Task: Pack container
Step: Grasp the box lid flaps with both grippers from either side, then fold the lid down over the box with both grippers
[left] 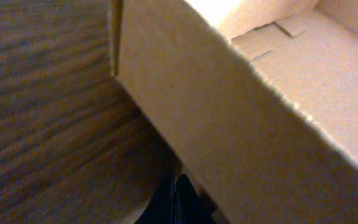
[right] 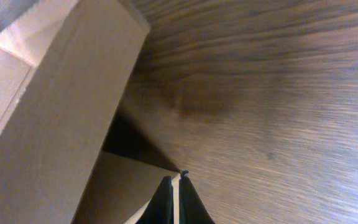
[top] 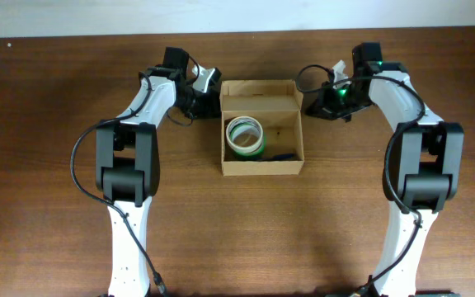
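The container (top: 262, 169) is a tan cardboard box, open, at the table's middle, with its lid standing at the far side. A green tape roll (top: 245, 136) and a small dark item (top: 283, 155) lie inside. My left gripper (top: 213, 89) is at the box's far left corner. In the left wrist view its fingers (left: 178, 186) are pressed together against the box wall (left: 229, 124). My right gripper (top: 310, 97) is at the far right corner. In the right wrist view its fingers (right: 176, 182) pinch a thin cardboard flap (right: 123, 186) beside the box side (right: 55, 93).
The table is dark wood (top: 56, 165). Both arms reach in from the near edge and curve round to the box's far corners. Cables loop beside each arm.
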`<state>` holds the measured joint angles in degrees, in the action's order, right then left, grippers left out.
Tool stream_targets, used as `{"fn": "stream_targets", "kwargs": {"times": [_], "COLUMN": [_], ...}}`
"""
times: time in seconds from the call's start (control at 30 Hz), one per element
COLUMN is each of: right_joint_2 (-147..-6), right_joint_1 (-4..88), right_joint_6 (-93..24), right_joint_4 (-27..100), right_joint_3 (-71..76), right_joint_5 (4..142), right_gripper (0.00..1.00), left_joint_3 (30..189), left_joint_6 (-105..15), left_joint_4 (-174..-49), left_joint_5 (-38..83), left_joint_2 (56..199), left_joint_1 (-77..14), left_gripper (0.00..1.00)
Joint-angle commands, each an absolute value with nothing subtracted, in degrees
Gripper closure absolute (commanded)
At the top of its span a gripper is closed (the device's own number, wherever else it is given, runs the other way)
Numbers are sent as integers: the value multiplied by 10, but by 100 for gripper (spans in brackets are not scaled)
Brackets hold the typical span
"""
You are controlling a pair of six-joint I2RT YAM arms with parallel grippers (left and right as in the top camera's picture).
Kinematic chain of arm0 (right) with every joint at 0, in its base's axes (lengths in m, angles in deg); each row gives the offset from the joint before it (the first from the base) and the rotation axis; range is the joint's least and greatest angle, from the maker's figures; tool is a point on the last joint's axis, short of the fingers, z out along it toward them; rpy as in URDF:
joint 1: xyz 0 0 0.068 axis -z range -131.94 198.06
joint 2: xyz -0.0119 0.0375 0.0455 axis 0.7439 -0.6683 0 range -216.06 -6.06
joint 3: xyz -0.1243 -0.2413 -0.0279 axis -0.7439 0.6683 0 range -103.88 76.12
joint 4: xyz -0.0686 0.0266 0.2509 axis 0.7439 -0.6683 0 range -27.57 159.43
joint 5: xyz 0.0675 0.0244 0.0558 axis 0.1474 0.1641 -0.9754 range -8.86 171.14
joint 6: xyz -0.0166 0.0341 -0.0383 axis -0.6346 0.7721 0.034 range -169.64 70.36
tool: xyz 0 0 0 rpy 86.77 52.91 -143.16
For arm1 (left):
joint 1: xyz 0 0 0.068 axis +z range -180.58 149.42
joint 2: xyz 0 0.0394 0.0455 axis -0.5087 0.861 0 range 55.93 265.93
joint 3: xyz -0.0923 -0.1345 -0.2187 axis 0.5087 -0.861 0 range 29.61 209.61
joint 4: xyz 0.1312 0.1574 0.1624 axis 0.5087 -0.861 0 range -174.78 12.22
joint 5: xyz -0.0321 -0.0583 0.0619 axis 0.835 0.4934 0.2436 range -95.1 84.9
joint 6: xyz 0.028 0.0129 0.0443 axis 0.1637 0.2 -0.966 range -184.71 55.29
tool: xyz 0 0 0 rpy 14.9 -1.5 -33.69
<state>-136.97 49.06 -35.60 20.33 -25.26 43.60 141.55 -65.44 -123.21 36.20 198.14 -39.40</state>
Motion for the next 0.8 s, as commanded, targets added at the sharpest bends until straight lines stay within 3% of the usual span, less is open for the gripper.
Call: {"fn": "stream_targets", "kwargs": {"times": [0.0, 0.13, 0.43, 0.77], "right_joint_2": [-1377, -1377, -1373, -1286], "right_joint_1": [477, 478, 507, 491], "right_joint_6": [-385, -387, -384, -383], "right_joint_4": [232, 280, 355, 314], "right_joint_3": [-245, -245, -259, -271], "right_joint_5": [350, 296, 123, 198], "right_gripper": [96, 96, 96, 96], "left_joint_3": [1412, 1415, 1492, 1591], "left_joint_6": [-639, -638, -608, -705], "left_joint_4": [-1183, -1104, -1075, -1283], "left_joint_5": [449, 542, 571, 451], "left_joint_2": [1987, 1986, 1985, 1926], "left_joint_1": [-390, -388, -364, -391], "left_gripper": [98, 98, 98, 98]}}
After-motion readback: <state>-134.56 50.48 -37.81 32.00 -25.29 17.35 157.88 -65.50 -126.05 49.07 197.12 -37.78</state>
